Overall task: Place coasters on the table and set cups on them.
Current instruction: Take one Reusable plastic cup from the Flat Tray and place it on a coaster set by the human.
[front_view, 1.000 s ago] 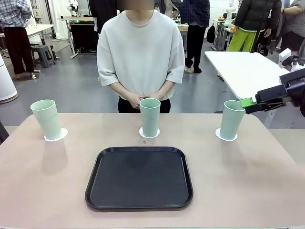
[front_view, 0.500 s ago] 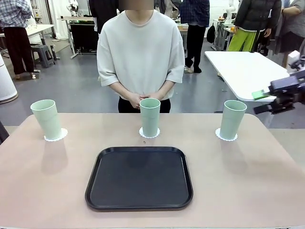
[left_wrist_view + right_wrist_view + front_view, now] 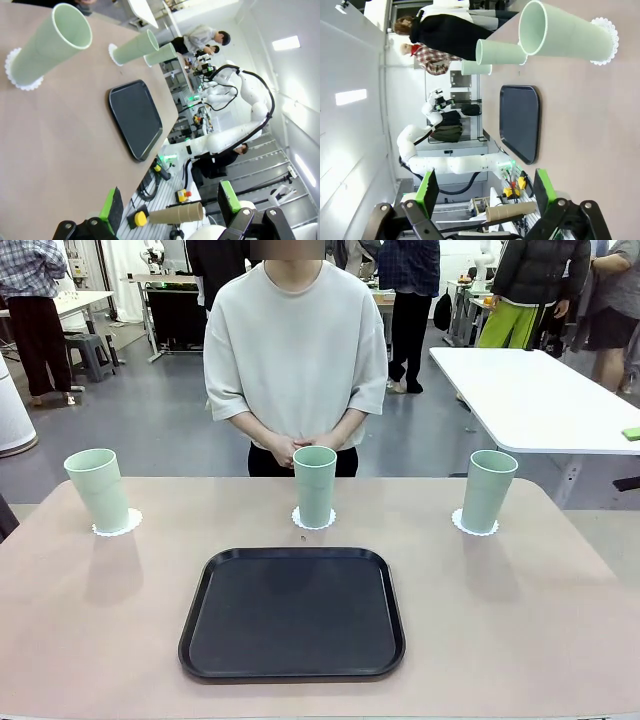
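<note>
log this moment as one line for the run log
cups: three, each upright on a coaster | tray: bare, mid table | left gripper: open, holding nothing | right gripper: open, holding nothing | person's hands: clasped

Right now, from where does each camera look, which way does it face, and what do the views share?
Front view: fixed on the robot's side, facing the person across the table; a green pad tip of the right gripper shows at the right edge.
Left wrist view: rolled, off the table's left end, looking along it; the left gripper is open.
Right wrist view: rolled, off the right end; open right gripper below.
Shared: black tray, three cups on coasters.
</note>
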